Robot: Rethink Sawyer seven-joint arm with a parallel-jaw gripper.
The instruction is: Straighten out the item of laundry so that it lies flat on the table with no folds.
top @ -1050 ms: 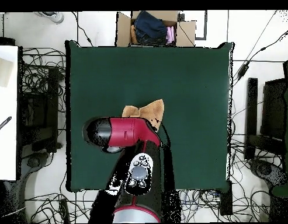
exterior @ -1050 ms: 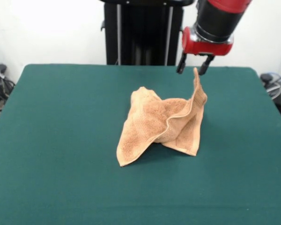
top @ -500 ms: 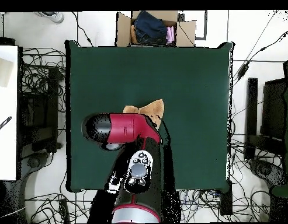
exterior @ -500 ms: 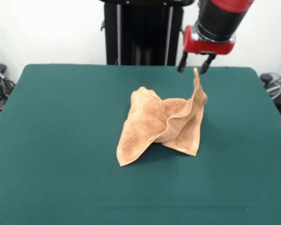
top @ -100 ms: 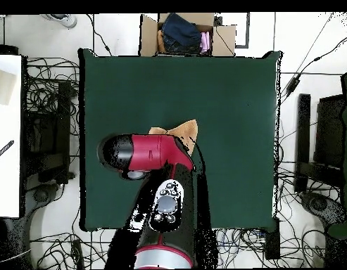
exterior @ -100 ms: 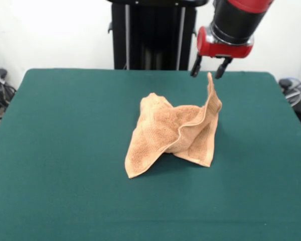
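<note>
Front view: gripper (exterior @ -100 ms: 208,67), fingers spread and empty, hangs at twelve o'clock above the crumpled towel (exterior @ -100 ms: 173,133)'s upright corner, which likely needs regrasping and drawing outward.

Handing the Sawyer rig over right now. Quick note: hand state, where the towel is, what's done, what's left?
Hand: open, empty, hovering just above the towel's raised corner, not touching it.
Towel: near the middle of the table, crumpled, with one corner standing up in a peak and the rest folded over itself. In the overhead view the arm covers most of it.
Done: nothing flat yet.
Left: take an edge or corner, pull the folds out, lay it flat.
</note>
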